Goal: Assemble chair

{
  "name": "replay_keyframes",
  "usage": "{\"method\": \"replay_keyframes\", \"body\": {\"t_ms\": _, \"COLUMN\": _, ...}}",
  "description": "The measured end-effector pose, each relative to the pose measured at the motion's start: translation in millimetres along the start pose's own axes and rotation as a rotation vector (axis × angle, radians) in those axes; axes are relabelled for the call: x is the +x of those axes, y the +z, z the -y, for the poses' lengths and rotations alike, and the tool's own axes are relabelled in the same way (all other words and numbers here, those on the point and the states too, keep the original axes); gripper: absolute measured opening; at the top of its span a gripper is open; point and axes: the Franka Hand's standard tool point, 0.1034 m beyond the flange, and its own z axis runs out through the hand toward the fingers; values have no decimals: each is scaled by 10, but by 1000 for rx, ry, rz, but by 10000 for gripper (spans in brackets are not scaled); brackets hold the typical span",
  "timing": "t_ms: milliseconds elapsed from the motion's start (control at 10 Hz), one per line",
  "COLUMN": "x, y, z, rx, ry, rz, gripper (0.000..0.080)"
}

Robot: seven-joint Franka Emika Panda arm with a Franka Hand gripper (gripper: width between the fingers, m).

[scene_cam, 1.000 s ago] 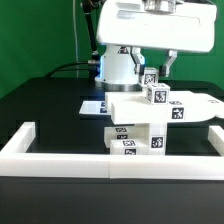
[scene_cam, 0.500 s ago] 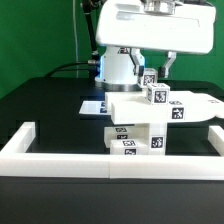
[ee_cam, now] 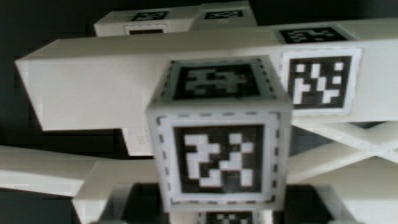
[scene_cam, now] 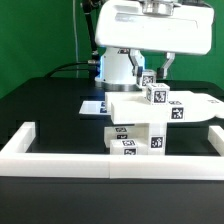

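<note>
The chair stands part-built near the front wall: a flat white panel (scene_cam: 135,105) lies across stacked tagged blocks (scene_cam: 132,141). A short square white post (scene_cam: 156,94) with black-and-white tags stands upright on the panel's far side. My gripper (scene_cam: 150,76) hangs straight down from the white hand and is shut on the post's upper end. In the wrist view the post (ee_cam: 217,120) fills the middle, and my gripper (ee_cam: 217,207) has a dark finger on each side of it. Behind the post lie the panel (ee_cam: 107,60) and a cross-braced frame (ee_cam: 347,150).
A long low white border wall (scene_cam: 60,160) runs along the front and up both sides of the black table. The marker board (scene_cam: 92,105) lies flat behind the chair on the exterior view's left. The robot's base (scene_cam: 118,65) stands at the back.
</note>
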Motion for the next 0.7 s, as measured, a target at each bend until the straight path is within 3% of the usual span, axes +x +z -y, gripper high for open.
{"method": "replay_keyframes", "body": {"t_ms": 700, "x": 19, "y": 72, "z": -58, "rx": -23, "ry": -10, "rz": -32, "gripper": 287}}
